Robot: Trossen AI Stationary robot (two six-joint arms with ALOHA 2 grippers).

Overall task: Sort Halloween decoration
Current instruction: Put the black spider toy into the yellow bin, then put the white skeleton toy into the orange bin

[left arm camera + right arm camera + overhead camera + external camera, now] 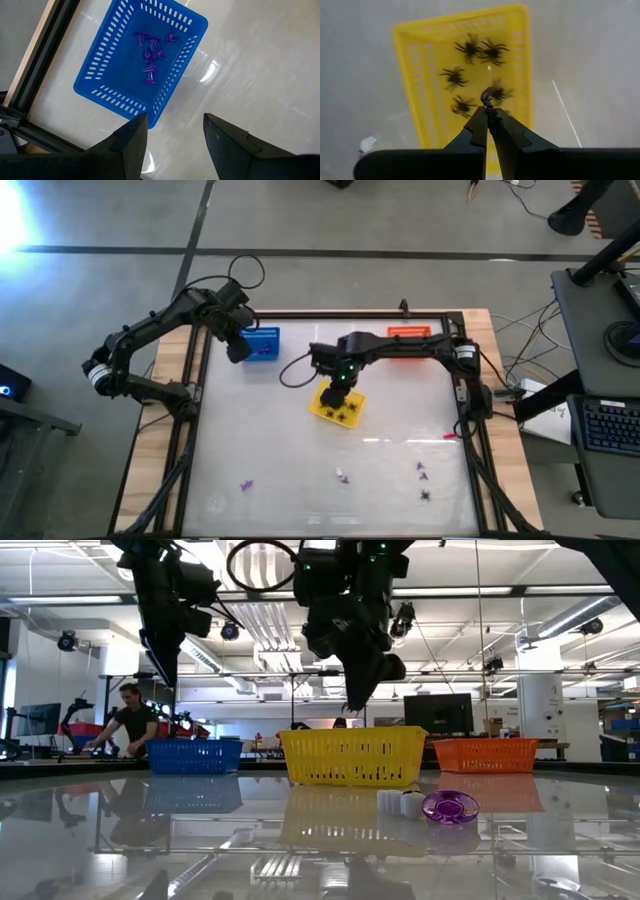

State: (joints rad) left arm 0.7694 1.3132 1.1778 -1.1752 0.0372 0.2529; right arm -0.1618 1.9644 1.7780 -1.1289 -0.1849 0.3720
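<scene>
Black spider (487, 97), judged light, springy and best pinched by a leg, is clamped in the right gripper (490, 112) above the yellow basket (515, 40) mid-table, other pieces (421, 471) lying near the glossy table's (260, 450) front edge, while the left gripper (172, 127) hangs spread above the blue basket (90, 80).

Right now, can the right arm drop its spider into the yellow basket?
Probably yes. The right gripper is shut on a black spider and hangs right above the open yellow basket. Nothing sits between them, and the left gripper is away over the blue basket.
</scene>
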